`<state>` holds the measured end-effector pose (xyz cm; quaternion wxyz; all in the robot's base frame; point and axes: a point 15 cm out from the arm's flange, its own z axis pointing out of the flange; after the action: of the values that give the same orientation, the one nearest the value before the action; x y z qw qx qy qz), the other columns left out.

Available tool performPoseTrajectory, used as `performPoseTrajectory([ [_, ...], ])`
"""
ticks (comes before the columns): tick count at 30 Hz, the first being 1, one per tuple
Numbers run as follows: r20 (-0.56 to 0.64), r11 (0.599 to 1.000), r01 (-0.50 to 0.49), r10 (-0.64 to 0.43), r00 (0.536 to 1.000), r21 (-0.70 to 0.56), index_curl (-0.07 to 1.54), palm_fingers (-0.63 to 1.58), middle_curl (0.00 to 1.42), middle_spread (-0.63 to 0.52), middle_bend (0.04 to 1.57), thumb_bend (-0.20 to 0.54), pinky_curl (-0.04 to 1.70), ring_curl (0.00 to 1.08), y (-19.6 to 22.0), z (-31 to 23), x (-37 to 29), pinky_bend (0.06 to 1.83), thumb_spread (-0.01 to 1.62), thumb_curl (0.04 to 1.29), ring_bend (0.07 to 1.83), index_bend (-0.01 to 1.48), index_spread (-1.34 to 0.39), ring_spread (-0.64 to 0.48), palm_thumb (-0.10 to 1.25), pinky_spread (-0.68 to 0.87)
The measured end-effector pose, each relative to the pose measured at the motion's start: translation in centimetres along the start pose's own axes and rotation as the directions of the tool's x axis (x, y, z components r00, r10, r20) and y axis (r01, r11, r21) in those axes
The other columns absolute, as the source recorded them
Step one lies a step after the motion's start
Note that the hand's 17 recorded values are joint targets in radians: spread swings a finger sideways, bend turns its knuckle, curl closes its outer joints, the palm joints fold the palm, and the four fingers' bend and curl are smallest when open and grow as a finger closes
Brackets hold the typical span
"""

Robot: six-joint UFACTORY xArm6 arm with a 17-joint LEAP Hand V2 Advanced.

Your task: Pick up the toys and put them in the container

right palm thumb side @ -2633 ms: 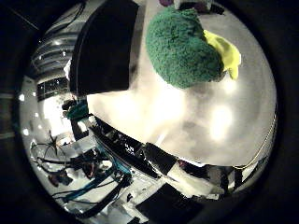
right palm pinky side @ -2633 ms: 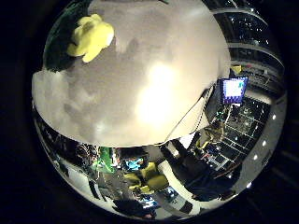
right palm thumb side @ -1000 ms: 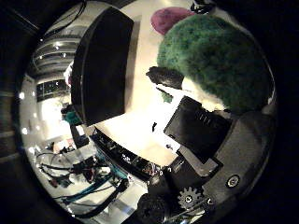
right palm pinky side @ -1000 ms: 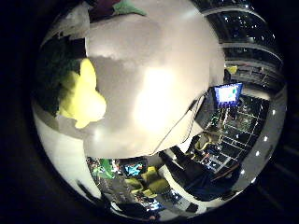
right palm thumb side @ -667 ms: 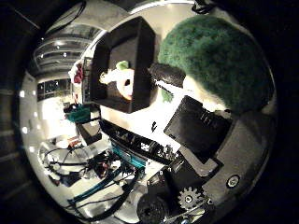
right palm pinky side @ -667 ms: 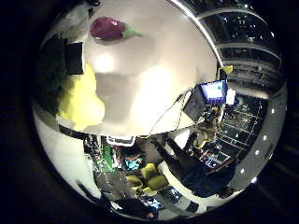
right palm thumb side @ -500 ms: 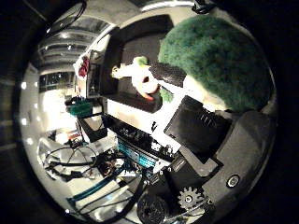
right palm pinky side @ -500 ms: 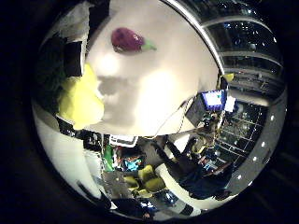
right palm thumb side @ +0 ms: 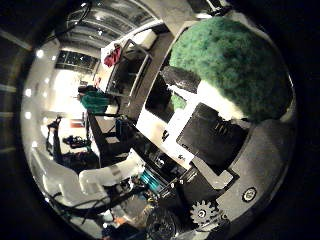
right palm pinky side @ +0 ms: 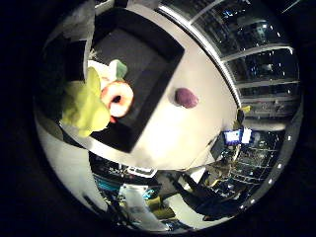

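Green plush toy (right palm thumb side: 235,65) half behind hand (right palm thumb side: 220,140)

Pale, glossy worktop (right palm pinky side: 197,128) under bright overhead glare. Beyond its edge, dark window panes (right palm pinky side: 247,44) with pale frames. Lit screen (right palm pinky side: 232,137) glowing blue farther back. Rows of ceiling lights (right palm thumb side: 40,52) over a bright room cluttered with dark racks (right palm thumb side: 127,75).
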<state>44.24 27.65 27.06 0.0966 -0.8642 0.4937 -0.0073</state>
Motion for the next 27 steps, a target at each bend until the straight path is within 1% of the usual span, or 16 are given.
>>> performPoseTrajectory([
  [1,0.000,1.000,0.018,-0.018,1.000,-0.018,0.57,0.61,0.52,-0.17,1.03,-0.026,0.87,0.52,0.2,0.7,-0.5,1.10,0.97,0.49,1.30,0.69,-0.36,-0.23,0.90,-0.40],
  [2,-0.004,0.998,0.043,-0.043,0.999,-0.035,0.56,0.11,0.47,-0.18,0.88,-0.022,0.87,0.48,0.4,1.3,-0.8,0.96,0.98,0.49,1.12,0.70,-0.43,-0.21,0.90,-0.30],
  [3,-0.002,0.996,0.071,-0.071,0.997,-0.057,0.51,0.10,0.44,-0.18,0.83,-0.023,0.83,0.43,0.8,1.8,-1.2,0.91,0.99,0.48,1.04,0.69,-0.47,-0.20,0.90,-0.24],
  [4,0.004,0.990,0.110,-0.110,0.994,-0.084,0.48,-0.07,0.40,-0.16,0.75,-0.022,0.80,0.37,1.3,2.4,-1.8,0.87,0.99,0.47,0.90,0.65,-0.48,-0.14,0.90,-0.13],
  [5,0.011,0.984,0.141,-0.140,0.990,-0.111,0.44,-0.15,0.37,-0.12,0.65,-0.027,0.75,0.32,1.8,2.9,-2.1,0.81,0.99,0.47,0.78,0.60,-0.49,-0.06,0.89,0.00],
  [6,0.018,0.977,0.167,-0.166,0.986,-0.136,0.43,-0.17,0.36,-0.11,0.62,-0.028,0.74,0.30,2.4,3.4,-2.4,0.80,0.99,0.46,0.74,0.57,-0.49,-0.03,0.88,0.04],
  [7,0.023,0.972,0.183,-0.182,0.983,-0.150,0.40,-0.18,0.34,-0.09,0.57,-0.028,0.70,0.28,2.7,3.7,-2.5,0.77,0.99,0.46,0.69,0.52,-0.50,0.01,0.88,0.11],
  [8,0.025,0.968,0.194,-0.193,0.981,-0.157,0.37,-0.17,0.31,-0.06,0.47,-0.030,0.65,0.24,2.8,3.8,-2.6,0.71,0.99,0.45,0.60,0.45,-0.51,0.07,0.86,0.22],
  [9,0.026,0.966,0.204,-0.202,0.979,-0.158,0.35,-0.16,0.29,-0.03,0.39,-0.032,0.60,0.22,2.8,3.8,-2.5,0.67,0.98,0.44,0.54,0.37,-0.51,0.11,0.85,0.31],
  [10,0.027,0.965,0.211,-0.209,0.977,-0.157,0.34,-0.13,0.28,-0.02,0.35,-0.031,0.57,0.21,2.8,3.8,-2.5,0.64,0.98,0.44,0.50,0.33,-0.51,0.14,0.84,0.35],
  [11,0.029,0.963,0.216,-0.214,0.976,-0.158,0.33,-0.12,0.28,-0.01,0.33,-0.030,0.57,0.21,2.8,3.8,-2.4,0.63,0.98,0.44,0.49,0.32,-0.51,0.14,0.84,0.36],
  [15,0.029,0.964,0.204,-0.202,0.979,-0.173,0.30,-0.06,0.26,0.03,0.19,-0.028,0.48,0.19,3.3,3.5,-0.6,0.56,0.97,0.42,0.38,0.18,-0.52,0.19,0.82,0.45],
  [18,0.026,0.968,0.177,-0.175,0.984,-0.179,0.29,-0.04,0.26,0.04,0.17,-0.028,0.45,0.19,3.6,2.9,1.8,0.54,0.96,0.41,0.36,0.17,-0.52,0.21,0.81,0.47],
  [24,0.005,0.981,0.142,-0.143,0.990,-0.133,0.28,-0.03,0.26,0.05,0.17,-0.025,0.41,0.20,3.8,0.1,6.2,0.54,0.96,0.40,0.32,0.17,-0.52,0.21,0.81,0.48],
  [27,-0.015,0.989,0.087,-0.090,0.996,-0.120,0.28,-0.02,0.26,0.05,0.18,-0.025,0.39,0.21,4.4,-0.9,10.3,0.53,0.96,0.39,0.31,0.17,-0.51,0.22,0.81,0.47],
])
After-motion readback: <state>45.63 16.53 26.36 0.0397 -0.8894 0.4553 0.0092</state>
